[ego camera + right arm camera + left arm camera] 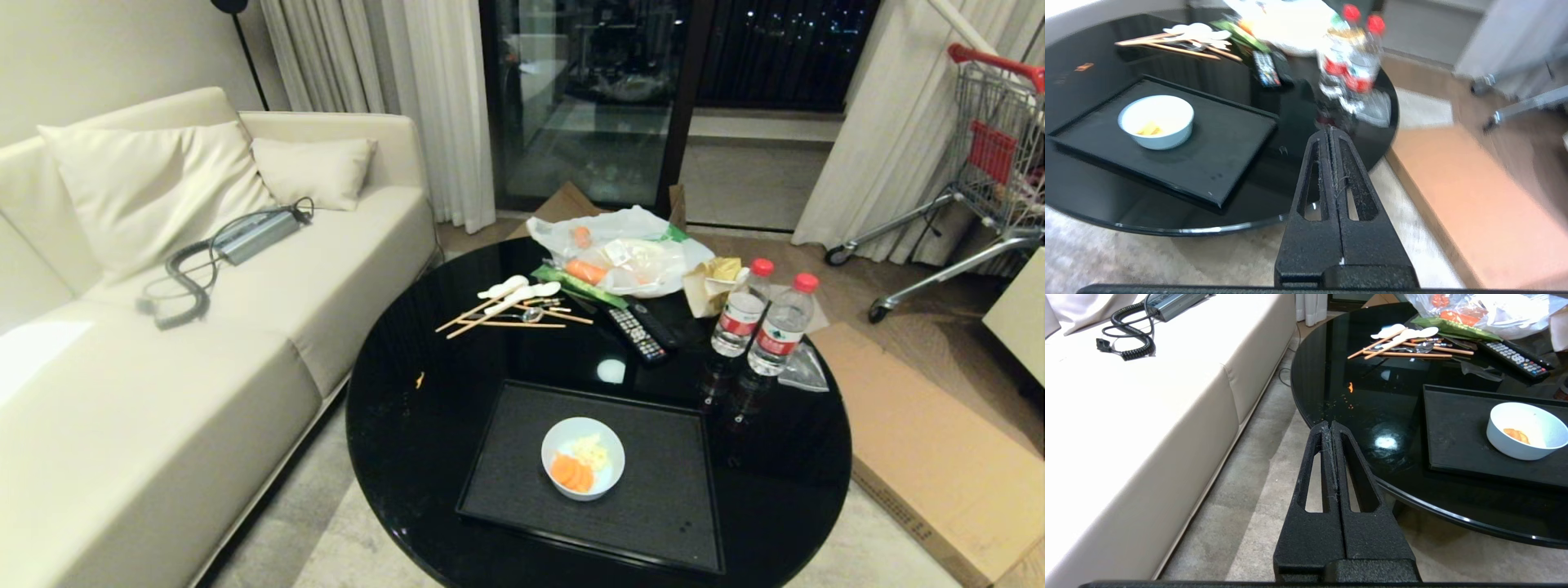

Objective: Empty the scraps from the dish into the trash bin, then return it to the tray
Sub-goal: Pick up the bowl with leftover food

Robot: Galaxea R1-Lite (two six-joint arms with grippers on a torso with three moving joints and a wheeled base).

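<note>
A pale blue-white dish (583, 457) stands on the black tray (506, 457) near the front of the round black table. Inside it lie the scraps (576, 467), orange carrot slices and pale yellowish bits. The dish (1526, 430) and tray (1453, 433) also show in the left wrist view, and the dish (1156, 121) and tray (1229, 143) in the right wrist view. My left gripper (1330, 424) hangs shut and empty off the table's front left edge. My right gripper (1329, 130) is shut and empty off the front right edge. Neither arm shows in the head view. The trash bin is out of view.
Behind the tray lie chopsticks and white spoons (510, 304), a remote (638, 331), two water bottles (763, 320) and a plastic bag with carrots (624, 253). A cream sofa (163, 343) stands left. Flat cardboard (931, 457) lies right, beyond it a shopping cart (992, 155).
</note>
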